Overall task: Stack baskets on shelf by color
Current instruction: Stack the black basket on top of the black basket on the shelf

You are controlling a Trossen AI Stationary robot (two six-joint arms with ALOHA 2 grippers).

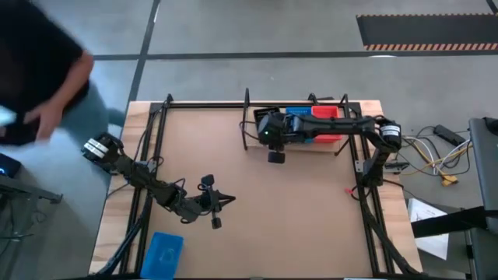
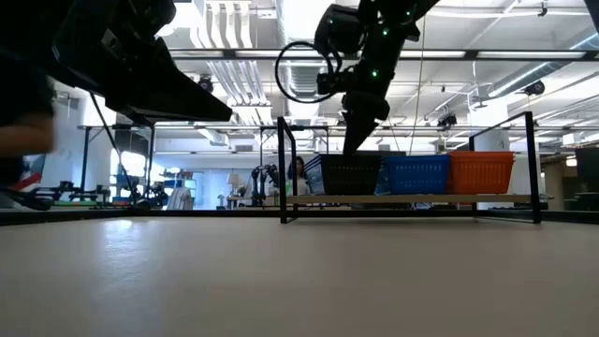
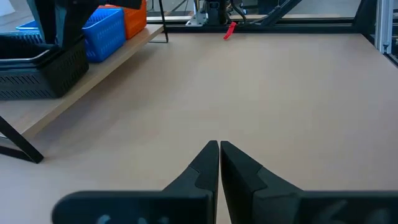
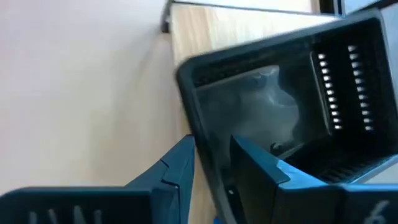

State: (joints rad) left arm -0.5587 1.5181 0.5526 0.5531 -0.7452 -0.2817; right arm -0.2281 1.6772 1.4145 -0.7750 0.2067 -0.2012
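The shelf [image 2: 412, 198] stands at the table's far side, right of the middle. On its wooden board, from left to right, rest a black basket [image 2: 351, 173], a blue basket [image 2: 416, 173] and an orange basket [image 2: 482, 171]. My right gripper [image 4: 212, 142] hangs over the black basket [image 4: 286, 106], pointing steeply down. It is open, one finger inside the basket and one outside its wall. My left gripper [image 3: 219, 146] is shut on nothing, low over the table's near left [image 1: 226, 200]. My right gripper straddles one wall of the black basket [image 4: 208, 155] from above, one finger [image 4: 261, 168] inside the basket and the other [image 4: 174, 168] outside over the shelf board. A gap shows between the fingers. Whether either finger touches the wall I cannot tell. The basket's bottom is on the board.
A loose blue basket [image 1: 163, 253] lies at the table's near left edge. A small red bit [image 1: 348, 190] lies near the right arm's base. A person [image 1: 39, 70] stands beyond the table's far left corner. Black frame rails run along both sides.
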